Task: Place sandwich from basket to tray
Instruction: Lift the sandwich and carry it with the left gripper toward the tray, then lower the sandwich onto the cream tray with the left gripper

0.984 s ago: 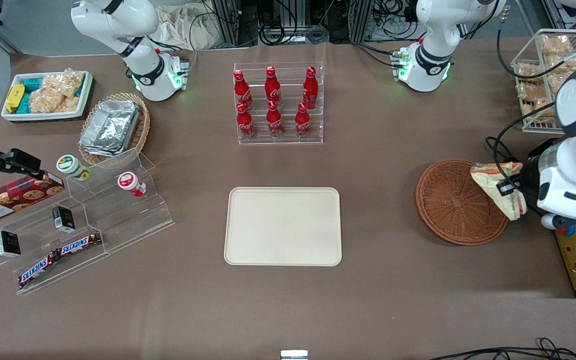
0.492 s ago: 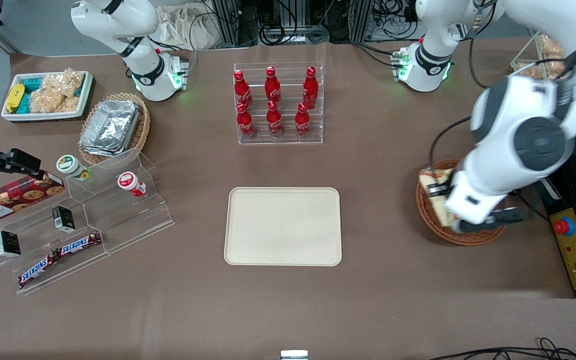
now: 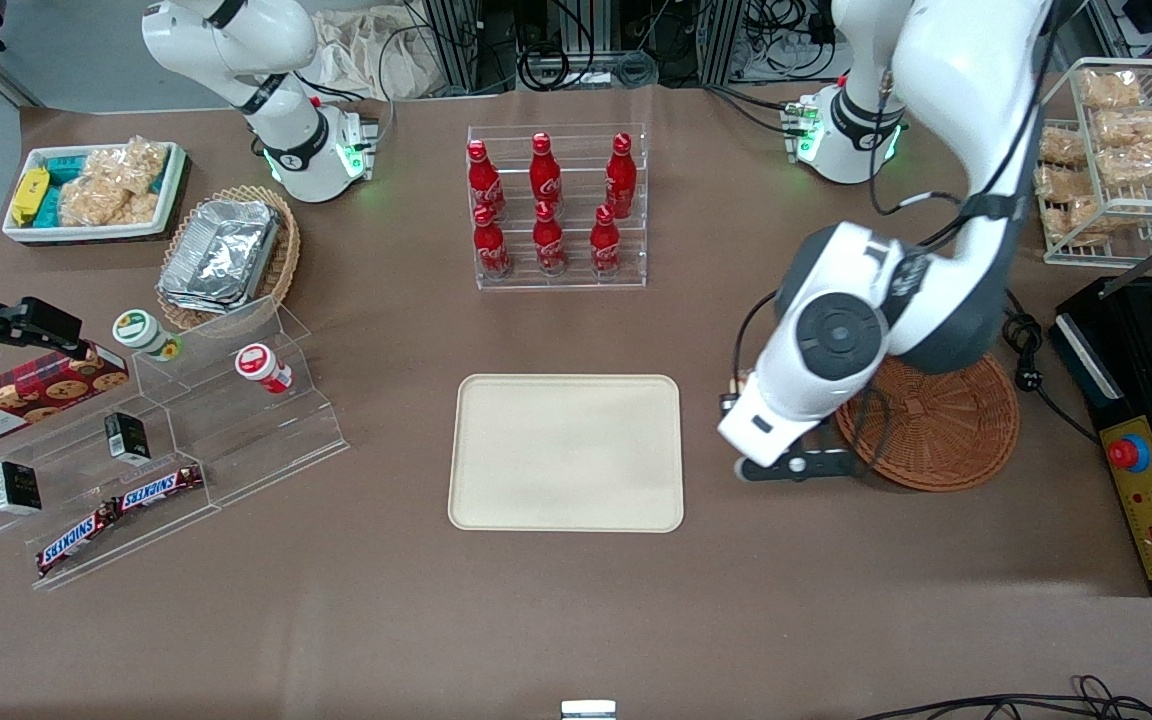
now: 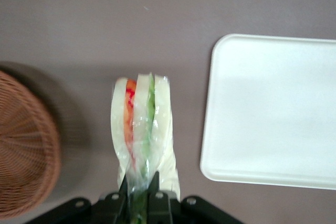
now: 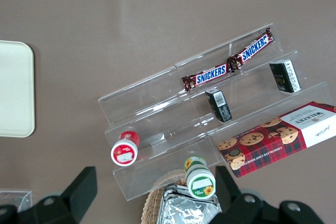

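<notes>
Gripper (image 4: 139,203) with fingers pinched on the wrapped sandwich (image 4: 142,135), held above bare table between the basket (image 3: 946,425) and the tray (image 3: 566,452), near the table's middle and touching neither.

Left arm's fingers (image 4: 139,190) clamped, above table

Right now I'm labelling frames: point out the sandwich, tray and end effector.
sandwich (image 4: 140,129), left wrist view, wrapped filling stripes.
tray (image 3: 566,450), front view, bare middle.
end effector (image 4: 139,199), left wrist view, between fingertips, above the table.
</notes>
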Tool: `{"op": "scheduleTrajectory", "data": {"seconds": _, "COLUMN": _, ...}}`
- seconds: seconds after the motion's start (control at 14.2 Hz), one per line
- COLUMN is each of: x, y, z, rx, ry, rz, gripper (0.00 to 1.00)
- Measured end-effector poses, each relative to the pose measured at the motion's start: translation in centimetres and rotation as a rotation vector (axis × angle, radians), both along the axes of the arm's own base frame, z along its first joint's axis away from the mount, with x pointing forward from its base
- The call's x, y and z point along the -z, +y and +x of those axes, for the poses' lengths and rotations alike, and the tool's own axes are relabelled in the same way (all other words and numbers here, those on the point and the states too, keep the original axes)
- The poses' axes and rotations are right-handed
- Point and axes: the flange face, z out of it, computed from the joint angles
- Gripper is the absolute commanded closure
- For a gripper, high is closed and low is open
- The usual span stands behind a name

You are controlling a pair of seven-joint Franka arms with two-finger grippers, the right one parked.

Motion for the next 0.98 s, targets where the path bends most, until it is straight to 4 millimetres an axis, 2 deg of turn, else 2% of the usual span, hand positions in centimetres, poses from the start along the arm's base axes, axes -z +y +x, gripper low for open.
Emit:
{"op": "scheduleTrajectory", "data": {"seconds": 0.14, "x": 2.5, "y": -1.7, "z": -0.4, "rx": 0.013, "ry": 0.011, "rz": 0.0, "gripper": 1.0}}
{"op": "scheduleTrajectory", "data": {"seconds": 0.28, "x": 3.9, "y": -2.7, "z": -0.8, "rx": 0.027, "ry": 0.027, "rz": 0.006, "gripper": 1.0}}
{"op": "scheduleTrajectory", "data": {"seconds": 0.42, "x": 5.4, "y": -4.5, "z": -1.3, "rx": 0.051, "ry": 0.012, "rz": -0.01, "gripper": 1.0}}
{"op": "scheduleTrajectory", "data": {"seconds": 0.7, "x": 9.4, "y": -7.7, "z": -1.7, "rx": 0.067, "ry": -0.027, "rz": -0.05, "gripper": 1.0}}
{"op": "scheduleTrajectory", "data": {"seconds": 0.98, "x": 12.9, "y": -8.4, "z": -2.4, "rx": 0.032, "ry": 0.008, "rz": -0.033, "gripper": 1.0}}
